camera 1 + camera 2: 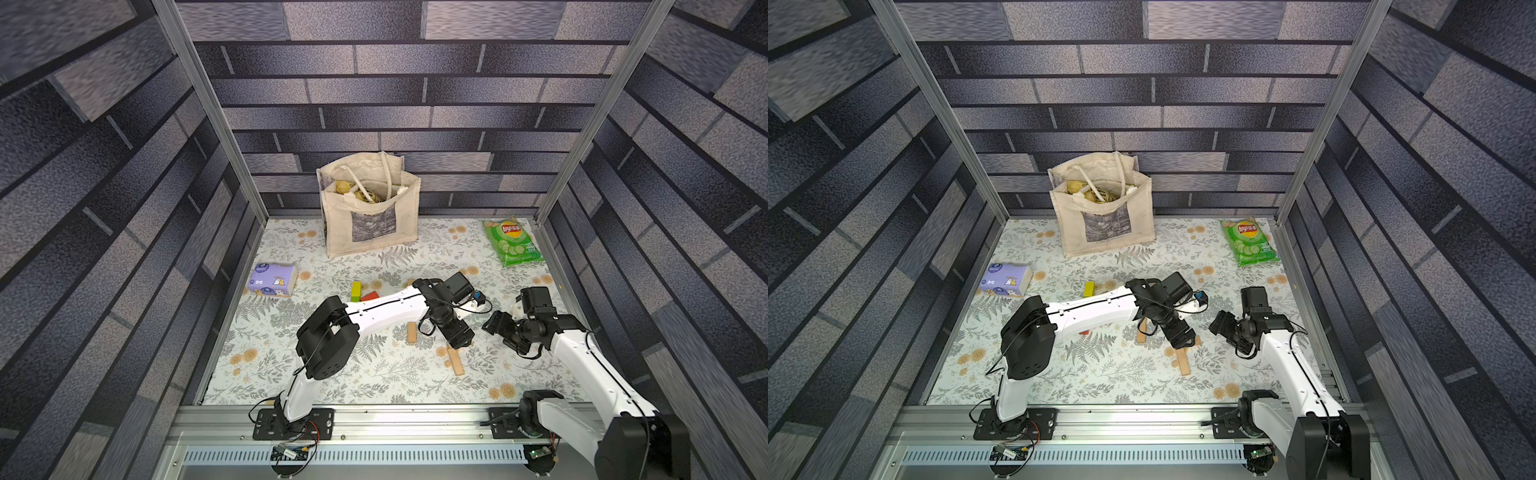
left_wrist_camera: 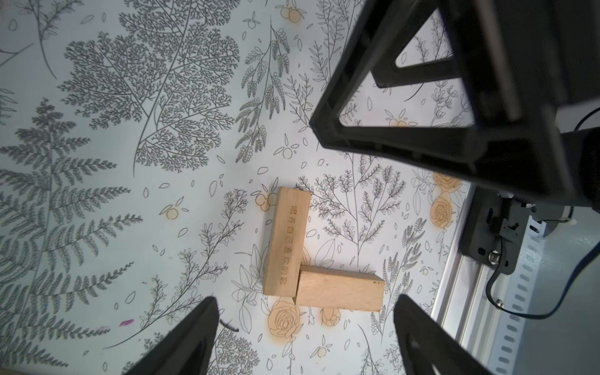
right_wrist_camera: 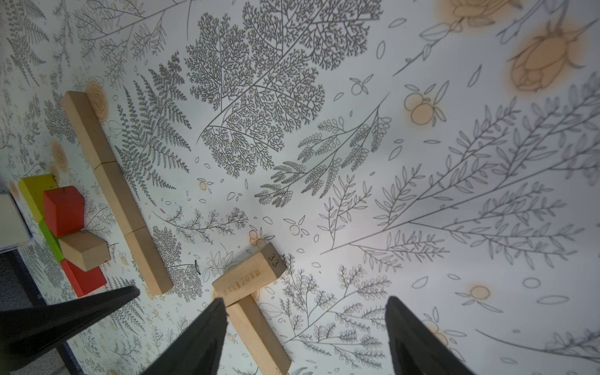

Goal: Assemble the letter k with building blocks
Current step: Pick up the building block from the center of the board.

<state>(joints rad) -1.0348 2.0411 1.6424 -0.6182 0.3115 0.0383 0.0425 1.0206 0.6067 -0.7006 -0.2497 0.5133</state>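
Multicoloured K (image 3: 61, 224) lying at left, looking complete. Tan stem (image 3: 117, 191) sitting three in line beside it. Two tan arm blocks (image 3: 250, 279) touching at a right angle, lying apart from the stem, awaiting slanting in. Left gripper (image 2: 306, 298) hovering over them spread and empty, right gripper (image 3: 305, 300) likewise gaping empty

Bright, even light from above the floral mat (image 1: 374, 386) — shadows on it are soft and faint. In both top views the edges of the walls (image 1: 104, 208) around the mat run straight. In the wrist views the mat is sharp — the black fingers (image 2: 191, 341) above it blur.
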